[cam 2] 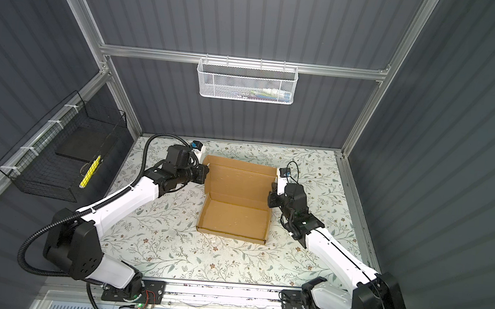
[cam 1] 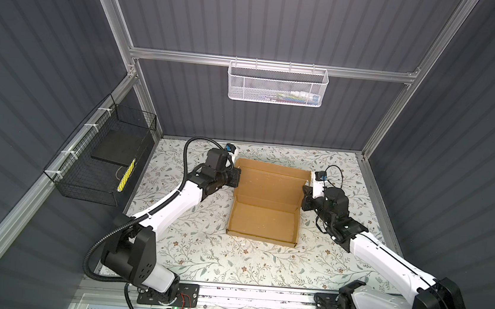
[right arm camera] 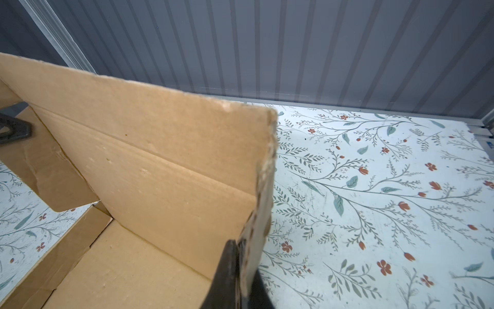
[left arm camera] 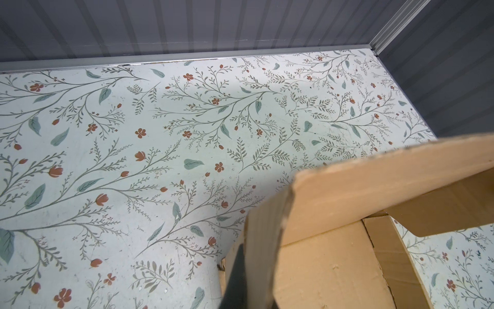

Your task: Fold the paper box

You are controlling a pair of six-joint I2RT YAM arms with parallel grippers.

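The paper box [cam 1: 264, 222] [cam 2: 235, 219] is brown cardboard and lies mid-table, its shallow front tray formed with walls up. Behind the tray the lid panel [cam 1: 271, 184] tilts up, a side flap at each end. My left gripper [cam 1: 236, 177] [cam 2: 205, 174] is shut on the lid's left flap; in the left wrist view one dark finger [left arm camera: 235, 278] presses against the flap [left arm camera: 263, 240]. My right gripper [cam 1: 306, 192] [cam 2: 272, 191] is shut on the lid's right flap, whose worn edge [right arm camera: 263, 203] sits between both fingers [right arm camera: 227, 273].
A white mesh basket [cam 1: 277, 84] hangs on the back wall rail. A black wire basket [cam 1: 100, 162] is fixed to the left wall. The floral tabletop [cam 1: 200, 249] is ringed by grey walls and aluminium rails [cam 1: 257, 295].
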